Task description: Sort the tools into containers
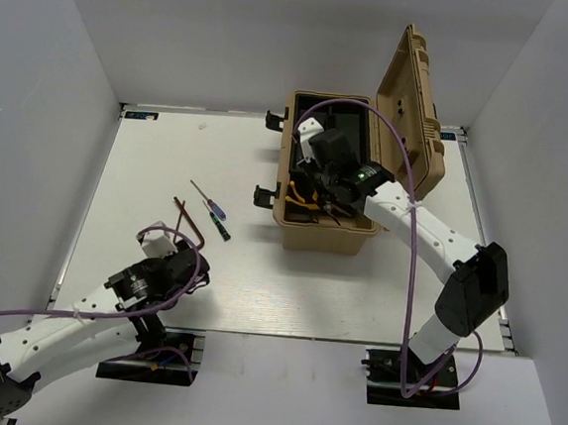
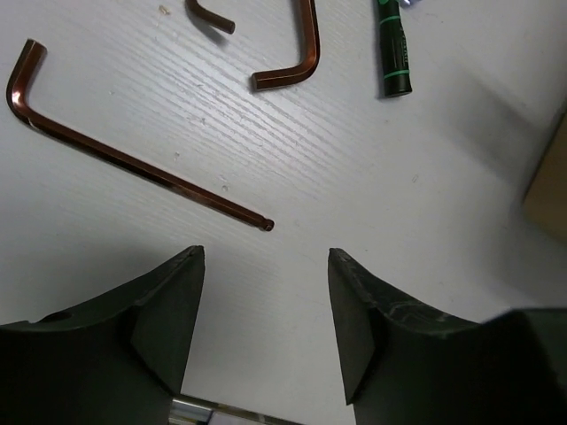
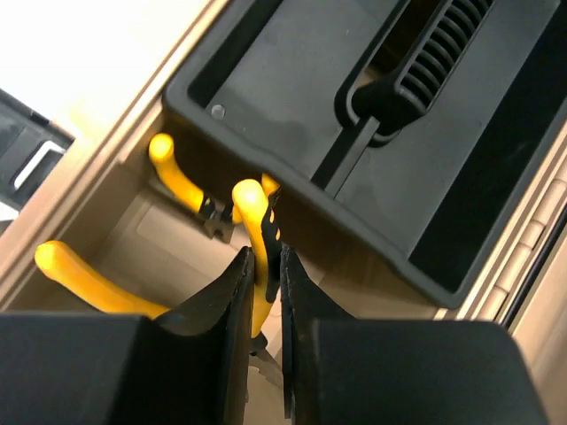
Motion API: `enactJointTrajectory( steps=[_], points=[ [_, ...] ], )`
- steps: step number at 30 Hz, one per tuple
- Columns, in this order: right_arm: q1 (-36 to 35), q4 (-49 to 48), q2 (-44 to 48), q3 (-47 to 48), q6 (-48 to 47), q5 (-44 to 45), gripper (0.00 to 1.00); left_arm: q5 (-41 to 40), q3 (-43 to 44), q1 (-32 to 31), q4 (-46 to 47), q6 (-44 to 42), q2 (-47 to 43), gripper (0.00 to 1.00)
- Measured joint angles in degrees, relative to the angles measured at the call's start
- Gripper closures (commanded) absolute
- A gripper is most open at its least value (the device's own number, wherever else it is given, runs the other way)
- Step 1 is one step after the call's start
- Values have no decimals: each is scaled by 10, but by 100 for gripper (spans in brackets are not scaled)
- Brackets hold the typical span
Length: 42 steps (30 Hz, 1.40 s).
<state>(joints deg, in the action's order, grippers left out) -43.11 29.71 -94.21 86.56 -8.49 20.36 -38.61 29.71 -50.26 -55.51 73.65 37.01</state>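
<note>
Left gripper is hovering low over the table, jaws standing wide, carrying nothing. Long copper hex key is lying flat just ahead of the fingertips, ball end nearest.

Risk: the key is sitting thin and flush, so closing jaws could be scraping the board or skating it away instead of pinching it.

Second hex key and green-banded screwdriver are lying close beyond, and a wide approach could be nudging them. Blue-handled screwdriver is waiting further out.

Toolbox is standing lid-up. Right gripper is reaching inside, jaws narrow, opening beside one yellow handle of the pliers.

Risk: once held by one handle, the pliers could be swinging open or snagging under the black tray.
</note>
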Motion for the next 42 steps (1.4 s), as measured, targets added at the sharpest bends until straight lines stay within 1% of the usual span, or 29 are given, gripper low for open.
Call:
enactJointTrajectory(
  steps=[2,3,7,12,13,14,15,16,17,20,22,27,29,30,37,39,42],
  points=[
    [0,-1,11,-12,5,-7,75,4,-4,0,-8,22,-15,29],
    [0,-1,16,-15,6,-10,69,5,-5,0,-12,31,-21,27],
    [0,-7,36,-17,9,-19,59,11,-14,0,-26,68,-28,27],
    [0,-12,53,-17,14,-28,55,25,-23,0,-32,103,4,26],
    [0,-12,54,-17,14,-30,57,26,-23,0,-32,109,12,26],
    [0,-12,56,-17,16,-34,63,28,-24,0,-32,116,20,26],
    [0,-12,58,-17,18,-38,71,28,-26,0,-31,121,25,26],
    [0,-12,61,-17,20,-43,80,29,-28,0,-30,126,29,28],
    [1,-10,64,-17,22,-53,100,29,-30,0,-29,131,33,34],
    [3,-1,79,-16,26,-94,100,26,-31,0,-20,143,51,46],
    [3,7,89,-16,27,-136,100,23,-31,2,-7,149,67,47],
    [3,22,100,-16,26,-216,100,20,-31,20,35,157,135,46],
    [3,25,100,-16,26,-233,100,20,-31,31,50,160,165,42],
    [3,27,101,-16,26,-239,100,21,-31,38,57,162,179,41],
    [3,34,121,-30,28,-262,100,32,-31,90,104,162,229,41],
    [3,34,127,-34,30,-267,98,36,-31,110,120,154,249,41],
    [3,35,135,-40,30,-270,98,38,-26,136,142,142,268,44]
  ],
)
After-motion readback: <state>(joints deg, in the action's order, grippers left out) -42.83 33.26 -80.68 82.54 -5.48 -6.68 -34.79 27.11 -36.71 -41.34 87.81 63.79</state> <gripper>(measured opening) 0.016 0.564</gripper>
